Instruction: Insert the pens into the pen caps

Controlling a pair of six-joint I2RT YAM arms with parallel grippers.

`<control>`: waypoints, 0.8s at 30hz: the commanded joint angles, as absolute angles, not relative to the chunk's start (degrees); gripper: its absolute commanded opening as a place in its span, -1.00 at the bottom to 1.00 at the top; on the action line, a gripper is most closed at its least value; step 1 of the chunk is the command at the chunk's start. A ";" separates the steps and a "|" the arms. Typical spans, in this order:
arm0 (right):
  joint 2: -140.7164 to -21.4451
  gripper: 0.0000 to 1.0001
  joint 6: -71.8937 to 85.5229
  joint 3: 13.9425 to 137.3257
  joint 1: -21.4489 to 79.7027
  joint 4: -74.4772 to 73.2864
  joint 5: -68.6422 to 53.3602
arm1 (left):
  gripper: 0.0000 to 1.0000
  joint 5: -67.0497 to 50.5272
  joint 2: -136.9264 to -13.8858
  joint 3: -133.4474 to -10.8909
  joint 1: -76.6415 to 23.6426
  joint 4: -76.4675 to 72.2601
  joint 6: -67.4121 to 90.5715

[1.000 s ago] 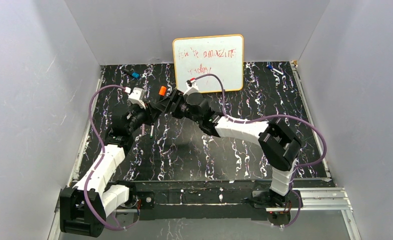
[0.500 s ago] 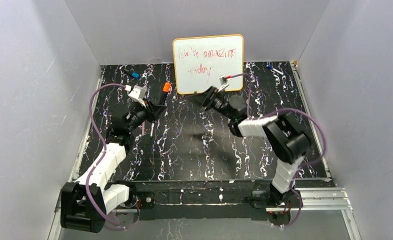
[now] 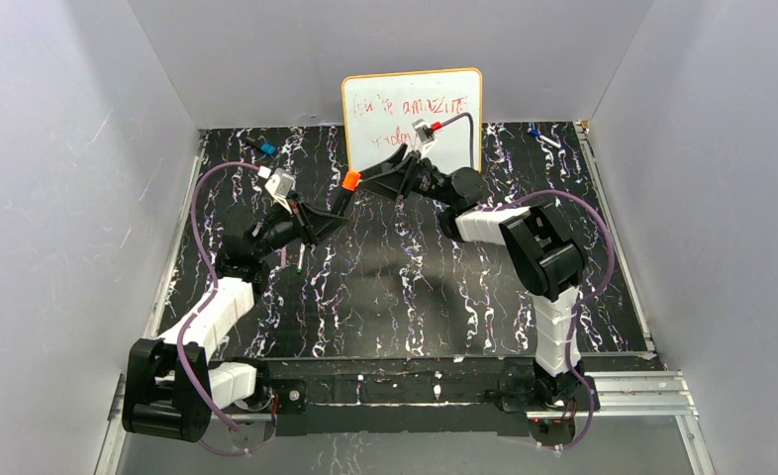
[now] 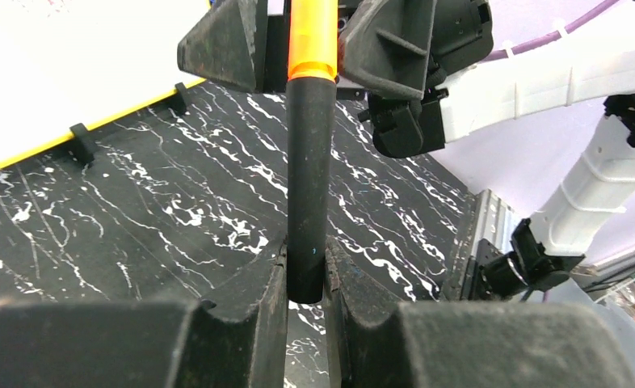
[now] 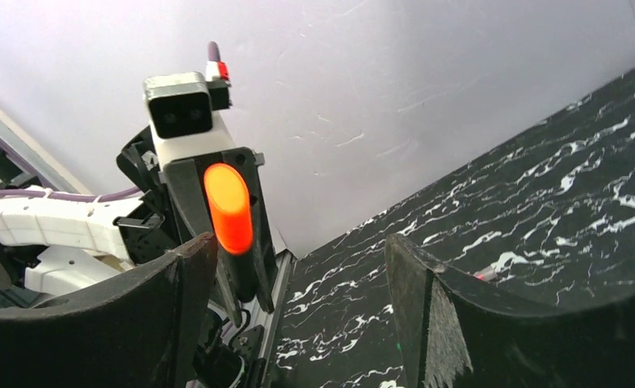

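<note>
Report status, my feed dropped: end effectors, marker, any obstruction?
Left end effector shut on black marker, held aloft. Right end effector open, straddling the orange end, not closed. Nothing else between them.

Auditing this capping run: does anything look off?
Yes: the right gripper is open around the orange end of the black marker held by the left gripper, yet it carries an orange cap.
</note>
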State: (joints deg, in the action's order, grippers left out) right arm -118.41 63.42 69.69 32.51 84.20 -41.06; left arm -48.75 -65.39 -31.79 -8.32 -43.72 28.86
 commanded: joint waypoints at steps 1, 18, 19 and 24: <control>-113.88 0.63 58.96 71.35 32.64 104.59 -42.84 | -1.00 -52.68 -65.54 -31.38 -8.07 -46.89 30.92; -114.15 0.55 58.18 75.15 35.23 104.67 -42.65 | -1.00 -53.48 -66.52 -31.65 -8.06 -48.58 32.58; -114.24 0.54 58.25 75.41 35.28 104.64 -42.74 | -1.00 -53.52 -66.53 -31.70 -8.04 -48.61 32.63; -114.97 0.34 58.89 76.77 35.45 104.62 -43.12 | -1.00 -53.61 -66.71 -31.81 -8.08 -48.69 32.66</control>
